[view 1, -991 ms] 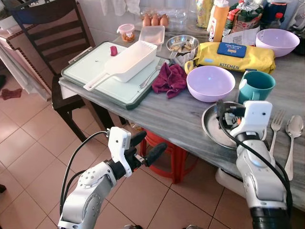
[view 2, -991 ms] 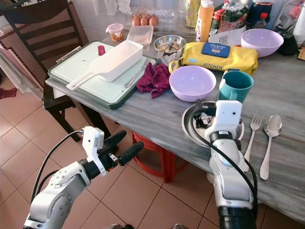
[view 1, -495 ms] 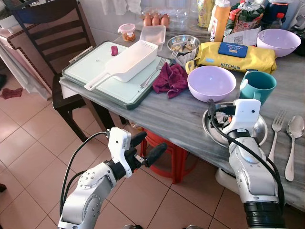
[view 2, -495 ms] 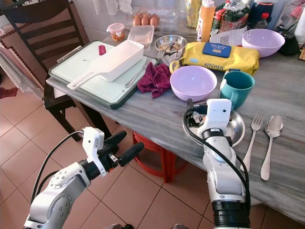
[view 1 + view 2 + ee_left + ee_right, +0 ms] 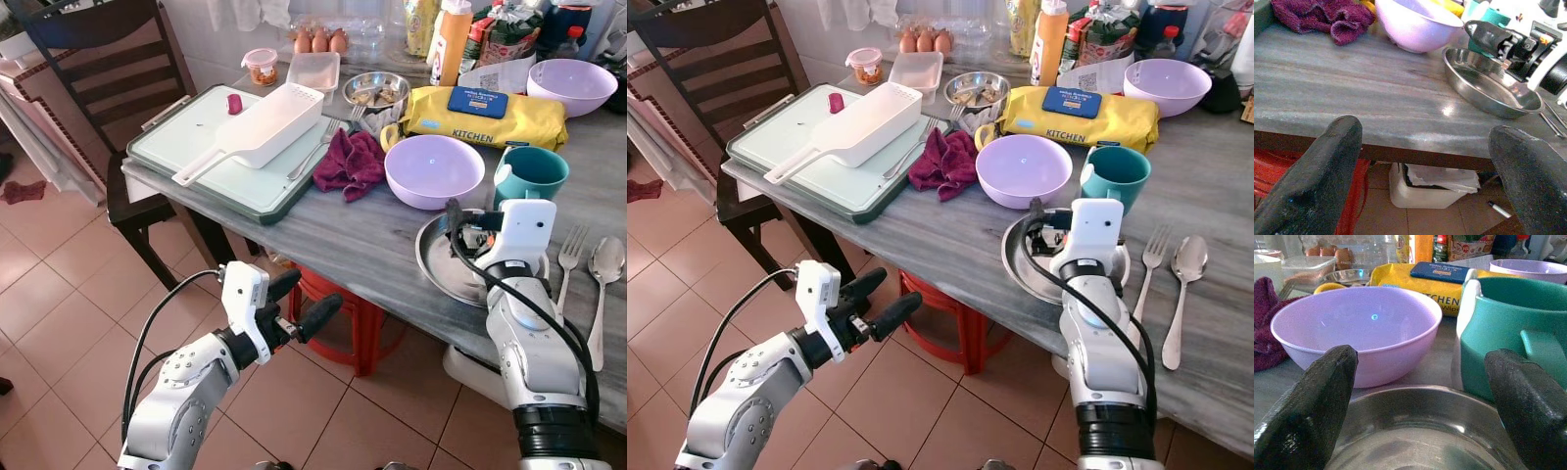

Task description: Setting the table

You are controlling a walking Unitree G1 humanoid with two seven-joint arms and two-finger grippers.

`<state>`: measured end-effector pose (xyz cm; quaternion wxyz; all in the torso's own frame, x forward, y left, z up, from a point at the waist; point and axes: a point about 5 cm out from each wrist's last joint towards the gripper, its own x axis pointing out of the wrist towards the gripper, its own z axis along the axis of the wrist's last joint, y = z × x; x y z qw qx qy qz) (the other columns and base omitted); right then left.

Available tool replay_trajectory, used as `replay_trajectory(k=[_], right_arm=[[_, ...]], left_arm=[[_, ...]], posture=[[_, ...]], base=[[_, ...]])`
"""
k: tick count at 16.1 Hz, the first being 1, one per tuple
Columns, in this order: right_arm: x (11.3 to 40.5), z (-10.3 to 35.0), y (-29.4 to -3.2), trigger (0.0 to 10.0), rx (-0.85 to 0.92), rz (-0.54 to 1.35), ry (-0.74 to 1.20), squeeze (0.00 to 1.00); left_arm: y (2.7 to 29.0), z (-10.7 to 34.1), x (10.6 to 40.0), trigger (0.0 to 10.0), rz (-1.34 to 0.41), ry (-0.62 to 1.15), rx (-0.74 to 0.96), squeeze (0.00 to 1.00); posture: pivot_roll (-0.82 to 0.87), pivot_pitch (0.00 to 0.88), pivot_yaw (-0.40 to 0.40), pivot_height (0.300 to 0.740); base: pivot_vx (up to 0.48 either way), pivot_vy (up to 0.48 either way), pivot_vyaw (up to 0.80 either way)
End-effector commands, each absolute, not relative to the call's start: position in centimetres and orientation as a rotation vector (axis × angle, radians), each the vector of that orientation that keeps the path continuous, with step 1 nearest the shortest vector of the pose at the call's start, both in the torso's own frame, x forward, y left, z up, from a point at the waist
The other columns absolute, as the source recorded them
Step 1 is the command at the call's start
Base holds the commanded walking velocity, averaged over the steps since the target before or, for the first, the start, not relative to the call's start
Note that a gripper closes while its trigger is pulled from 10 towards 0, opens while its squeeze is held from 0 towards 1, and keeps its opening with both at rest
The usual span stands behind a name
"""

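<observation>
**Right gripper parked over steel plate, fingers spread**

Right gripper (image 5: 1415,396) sits low over the steel plate (image 5: 438,269), both black fingers spread wide apart, nothing between them. Its wrist view looks across the plate's bowl toward the lilac bowl (image 5: 1359,328) and the teal mug (image 5: 1513,333), both just beyond the plate's far rim. Vs. 0.5 s ago the right arm has shifted slightly back toward the robot's right: the white wrist housing was already over the plate's right part, now it's a little further right, close to where it was 1 s ago. Plate itself looks unmoved, at the table's (image 5: 343,230) near edge.

Left gripper (image 5: 299,304) hangs just off the table edge, over the tiled floor, fingers open w/ nothing held; no change from earlier frames. Its wrist view looks across at the table edge, plate and right gripper.

Other bits, all as before:
- fork (image 5: 566,264) and spoon (image 5: 600,294) lie side by side just right of the plate, handles toward the robot.
- maroon cloth (image 5: 350,162) left of the lilac bowl, touching the green-rimmed tray (image 5: 196,147).
- white scoop-shaped container (image 5: 260,127) lies on the tray.
- yellow "KITCHEN" pack (image 5: 485,116) behind bowl and mug; a second lilac bowl (image 5: 571,83) at far right.
- small steel bowl (image 5: 375,93) behind the cloth.
- red stool (image 5: 348,328) under the table.
</observation>
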<state>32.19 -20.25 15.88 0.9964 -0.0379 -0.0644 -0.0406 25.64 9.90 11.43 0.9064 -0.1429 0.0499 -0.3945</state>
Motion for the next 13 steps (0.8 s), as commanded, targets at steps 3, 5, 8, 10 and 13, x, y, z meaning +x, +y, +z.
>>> replay_trajectory(k=[3,5,8,10,13], right_arm=[[32.3,16.5,-21.0,10.0,-0.081,-0.100,-0.154,1.00],[32.3,16.5,-21.2,10.0,-0.086,-0.109,-0.157,1.00],[32.1,16.4,-21.4,10.0,-0.087,-0.119,-0.158,1.00],[32.0,16.6,-20.9,10.0,-0.079,-0.104,-0.176,1.00],[32.0,17.4,-19.3,10.0,-0.058,-0.042,-0.216,1.00]], left_arm=[[10.2,11.5,25.4,10.0,-0.819,0.106,-0.273,0.00],[10.2,11.5,25.4,10.0,-0.820,0.108,-0.271,0.00],[10.2,11.5,25.4,10.0,-0.824,0.109,-0.267,0.00],[10.2,11.5,25.5,10.0,-0.826,0.111,-0.265,0.00],[10.3,11.4,25.6,10.0,-0.823,0.110,-0.263,0.00]], posture=[[-0.05,0.145,0.105,0.740],[-0.05,0.145,0.108,0.740],[-0.05,0.144,0.113,0.740],[-0.05,0.141,0.112,0.740],[-0.04,0.136,0.107,0.740]], base=[[0.000,0.000,0.00],[0.000,0.000,0.00],[0.000,0.000,0.00],[0.000,0.000,0.00],[0.000,0.000,0.00]])
